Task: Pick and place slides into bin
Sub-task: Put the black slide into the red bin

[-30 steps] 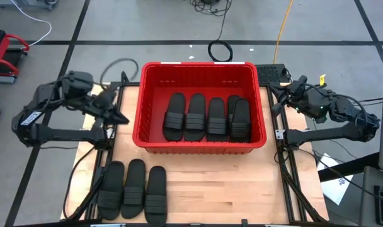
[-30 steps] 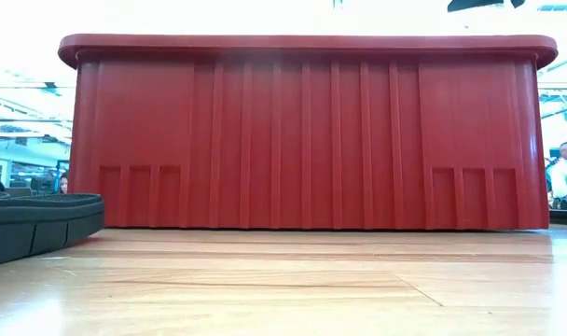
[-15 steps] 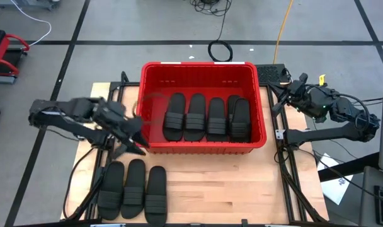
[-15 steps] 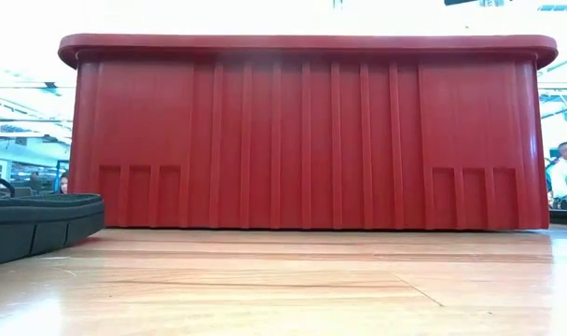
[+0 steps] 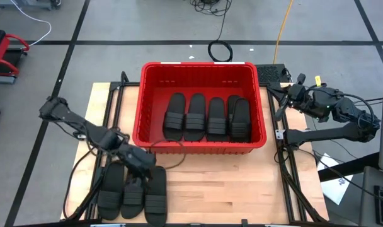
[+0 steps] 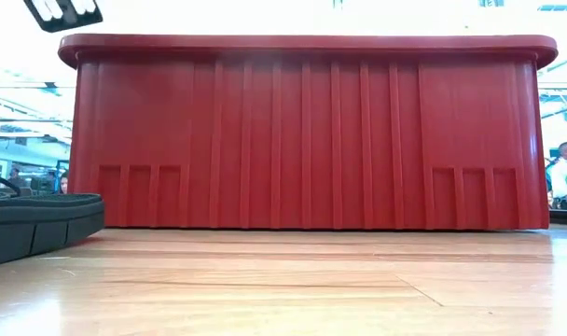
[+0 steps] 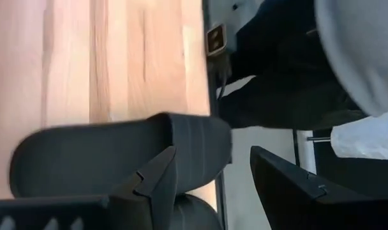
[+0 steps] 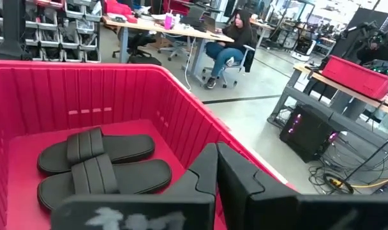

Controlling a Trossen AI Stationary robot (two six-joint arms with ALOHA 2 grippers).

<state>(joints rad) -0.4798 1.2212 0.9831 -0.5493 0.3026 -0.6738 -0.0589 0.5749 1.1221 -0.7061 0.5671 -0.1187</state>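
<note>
Eight black rubber slide sandals with wide ribbed straps are in view. Five lie inside the big bright-red plastic bin (image 5: 262, 129) with ribbed walls, side by side; the two on the far right (image 5: 237, 118) overlap. Three more (image 5: 156, 192) lie in a row on the wooden bench (image 5: 229, 195), in front of the bin near its left corner. All eight lie flat, with their long sides running from the front of the bench to the back. Each one is a dark oval with a matte look.

The left gripper (image 5: 138, 170) hovers over the three slides on the bench, above the middle one (image 5: 132, 197). Its fingers (image 7: 159, 182) are spread apart and hold nothing; one slide (image 7: 117, 150) sits just past them.

The right gripper (image 5: 286, 91) waits off the right side of the bin, clenched tight on nothing.
</note>
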